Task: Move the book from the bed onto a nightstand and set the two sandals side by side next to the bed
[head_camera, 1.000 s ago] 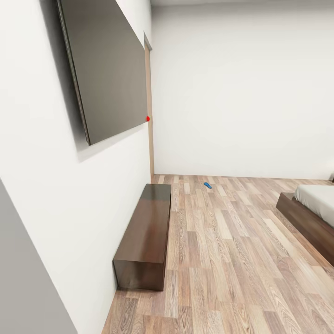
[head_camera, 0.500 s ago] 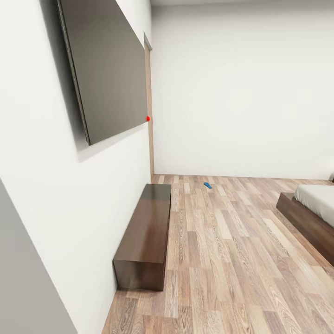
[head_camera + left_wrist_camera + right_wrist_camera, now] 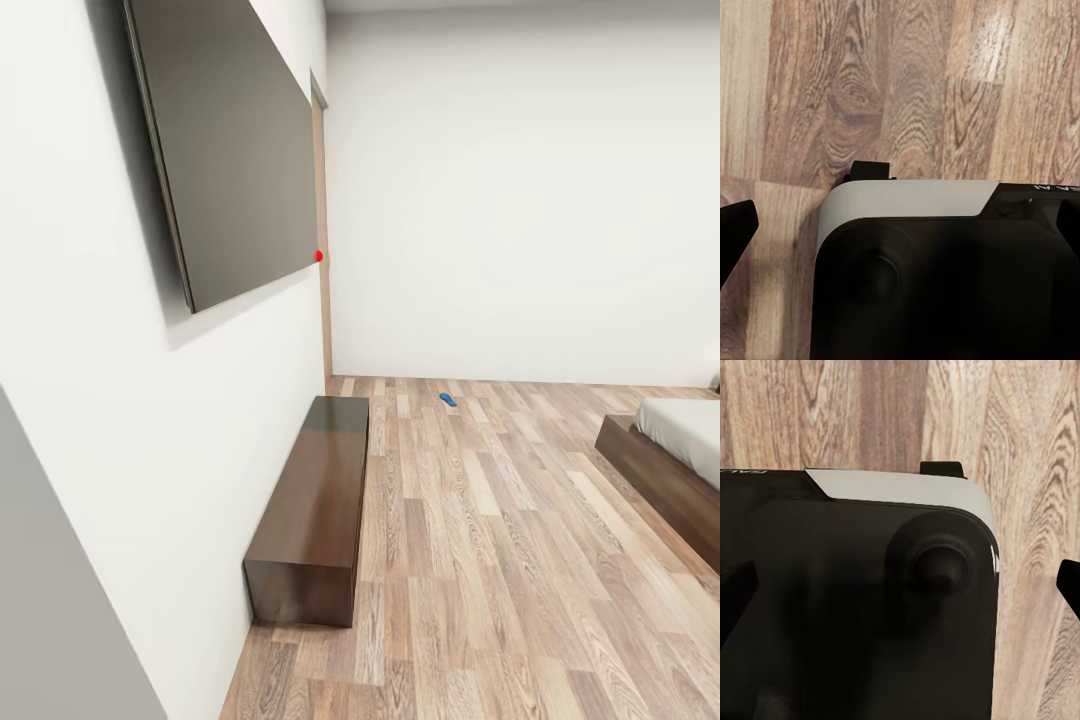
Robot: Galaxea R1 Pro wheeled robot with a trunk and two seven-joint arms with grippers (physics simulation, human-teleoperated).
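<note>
One small bright-blue sandal lies on the wood floor far ahead, near the back wall. The corner of the bed, with its dark-brown frame and light-grey mattress, juts in at the right edge of the head view. The book and the nightstand are out of view. In the left wrist view my left gripper hangs over the robot's dark body and the floor, its black fingertips spread wide with nothing between them. My right gripper is held the same way, open and empty.
A long low dark-wood bench stands against the left wall under a large dark wall-mounted screen. A doorway edge shows in the far left corner. Plank floor stretches between bench and bed.
</note>
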